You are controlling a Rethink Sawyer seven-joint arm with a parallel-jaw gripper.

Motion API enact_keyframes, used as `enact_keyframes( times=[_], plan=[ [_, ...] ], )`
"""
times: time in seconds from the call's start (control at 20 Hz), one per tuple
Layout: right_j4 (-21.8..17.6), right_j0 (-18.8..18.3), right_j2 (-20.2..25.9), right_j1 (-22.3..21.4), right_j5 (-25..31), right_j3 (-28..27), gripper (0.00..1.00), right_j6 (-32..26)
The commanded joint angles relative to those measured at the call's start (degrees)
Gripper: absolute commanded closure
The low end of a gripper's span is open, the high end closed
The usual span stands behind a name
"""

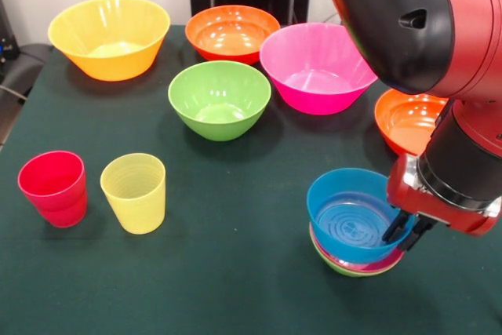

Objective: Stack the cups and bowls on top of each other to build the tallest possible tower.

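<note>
The pincer (408,233) hangs low at the near right of the counter (235,272). Its two dark tips sit at the right rim of the blue bowl (349,217), close together. I cannot tell if they pinch the rim or only touch it.

The blue bowl is the top of the tower (351,250). Under it a red rim shows, and under that a light-green rim (only thin bands of each show). The tower sits just left of the pincer, so the pincer is at its right edge and not over its middle.

The next bowls are all farther away. An orange bowl (404,123) is the closest one, just behind the pincer and partly hidden by the arm. The pink bowl (318,68) is far and to the left of that. The green bowl (220,100) is in the middle, with a second orange bowl (233,33) behind it. The big yellow-orange bowl (110,37) is at the far left.

The red cup (53,188) and the yellow cup (135,192) stand upright side by side at the near left, well apart from the pincer. I think the arm must go up and back to fetch the next piece.
</note>
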Motion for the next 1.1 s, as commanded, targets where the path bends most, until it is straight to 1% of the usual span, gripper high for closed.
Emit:
enact_keyframes(
  times=[0.05,0.45,0.55,0.75,0.95,1.1],
  plan=[
    [-0.93,1.04,3.41,3.04,-4.88,1.37,1.00,10.12],
    [-0.74,0.99,3.63,3.69,-5.01,0.95,1.00,10.77],
    [-0.59,1.01,3.64,3.67,-4.52,0.99,1.00,10.94],
    [0.12,0.89,4.00,3.19,-1.19,0.39,1.00,10.21],
    [-0.01,0.98,4.14,3.64,-3.17,0.92,1.00,11.16],
    [0.29,0.99,3.91,3.20,-1.35,1.11,1.00,11.00]
  ],
)
